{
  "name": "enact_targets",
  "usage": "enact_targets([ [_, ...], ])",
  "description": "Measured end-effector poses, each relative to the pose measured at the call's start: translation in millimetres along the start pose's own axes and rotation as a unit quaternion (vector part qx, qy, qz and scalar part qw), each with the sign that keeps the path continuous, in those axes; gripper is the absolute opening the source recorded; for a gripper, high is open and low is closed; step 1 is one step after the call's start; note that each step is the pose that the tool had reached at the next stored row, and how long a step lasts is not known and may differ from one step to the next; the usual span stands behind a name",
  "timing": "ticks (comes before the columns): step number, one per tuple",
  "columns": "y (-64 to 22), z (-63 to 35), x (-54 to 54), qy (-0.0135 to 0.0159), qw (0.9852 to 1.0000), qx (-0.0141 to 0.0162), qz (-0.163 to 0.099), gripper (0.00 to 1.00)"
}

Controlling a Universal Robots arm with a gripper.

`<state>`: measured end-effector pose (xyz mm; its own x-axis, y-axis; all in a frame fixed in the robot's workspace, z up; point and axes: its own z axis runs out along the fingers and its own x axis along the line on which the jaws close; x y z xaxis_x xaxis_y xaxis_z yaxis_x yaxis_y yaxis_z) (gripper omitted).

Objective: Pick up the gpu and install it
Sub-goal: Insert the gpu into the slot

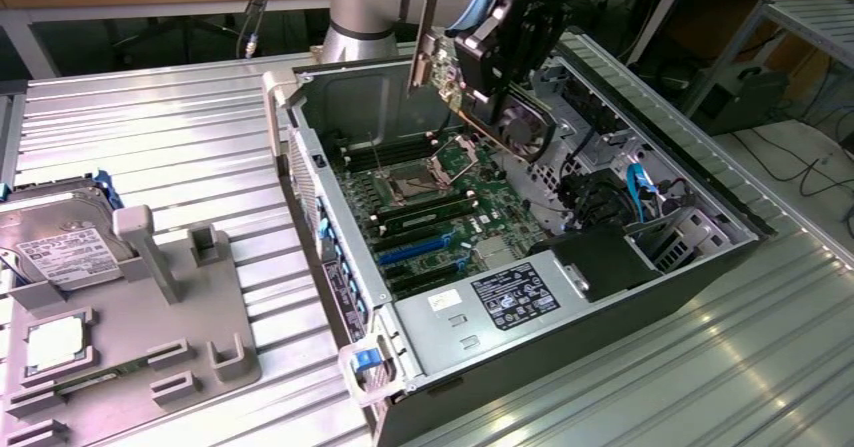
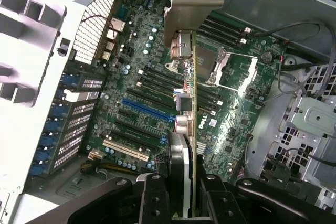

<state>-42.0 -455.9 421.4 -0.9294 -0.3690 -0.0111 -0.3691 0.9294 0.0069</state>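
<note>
My gripper [image 1: 511,67] is shut on the gpu [image 1: 497,115], a thin dark card with a round fan on one face and a silver bracket [image 1: 424,39] at its upper end. The card hangs tilted above the open computer case [image 1: 694,182], over the motherboard [image 1: 441,207] near the CPU socket. The wrist view looks along the gpu [image 2: 192,124] edge-on, clamped between my fingers [image 2: 157,198], with its bracket [image 2: 195,3] at the far end. It is held clear above the board, and the blue slot [image 2: 147,109] and white slot [image 2: 126,150] lie off to one side of it.
At the exterior view's left, a grey fixture [image 1: 147,317] on the ribbed metal table holds a silver hard drive [image 1: 60,237] and a small square chip [image 1: 54,342]. Case walls, a drive cage [image 2: 310,129] and cables [image 1: 638,189] surround the motherboard.
</note>
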Motion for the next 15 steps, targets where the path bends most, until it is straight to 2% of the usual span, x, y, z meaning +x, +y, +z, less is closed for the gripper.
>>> enact_targets([
  [15, 0.0, 0.0, 0.0, 0.0003, 0.9989, -0.0005, -0.048, 0.28],
])
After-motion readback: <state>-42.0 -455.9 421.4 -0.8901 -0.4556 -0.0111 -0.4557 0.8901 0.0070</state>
